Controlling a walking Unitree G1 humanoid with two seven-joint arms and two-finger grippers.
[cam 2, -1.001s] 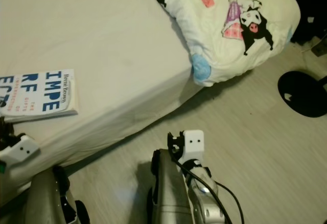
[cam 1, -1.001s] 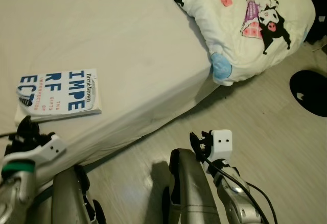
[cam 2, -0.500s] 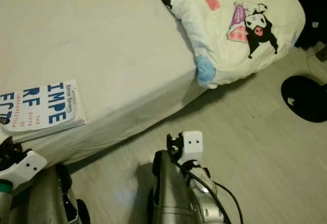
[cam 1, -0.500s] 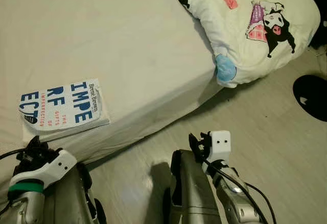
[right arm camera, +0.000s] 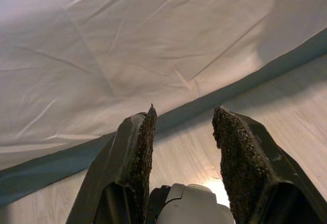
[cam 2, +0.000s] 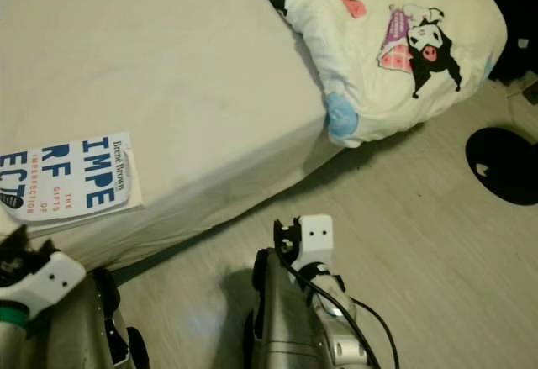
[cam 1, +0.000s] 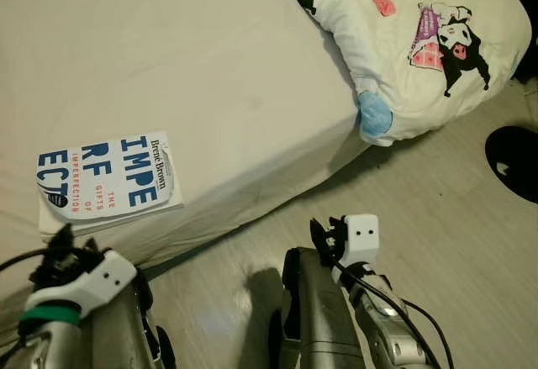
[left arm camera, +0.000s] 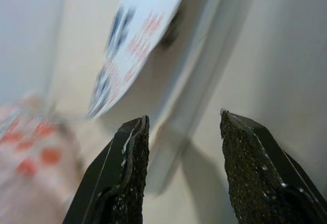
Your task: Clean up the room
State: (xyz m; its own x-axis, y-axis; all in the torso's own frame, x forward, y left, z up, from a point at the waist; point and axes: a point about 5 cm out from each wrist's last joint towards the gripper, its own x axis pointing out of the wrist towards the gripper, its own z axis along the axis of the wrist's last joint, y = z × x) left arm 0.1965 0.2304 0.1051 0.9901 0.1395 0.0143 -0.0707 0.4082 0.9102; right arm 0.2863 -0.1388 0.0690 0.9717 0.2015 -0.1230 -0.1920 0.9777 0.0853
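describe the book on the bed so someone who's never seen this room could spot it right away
Start at the bed, covered in a plain cream sheet, with a cartoon-print duvet bunched at its far right corner. Follow the near edge toward the robot's left, just ahead of the left hand. The book lies flat there: a white cover with big blue block letters and small red print.

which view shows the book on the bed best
The left eye view: the whole cover of the book shows, title readable. The right eye view crops its left edge; the left wrist view gives a blurred, slanted glimpse beyond the left claw.
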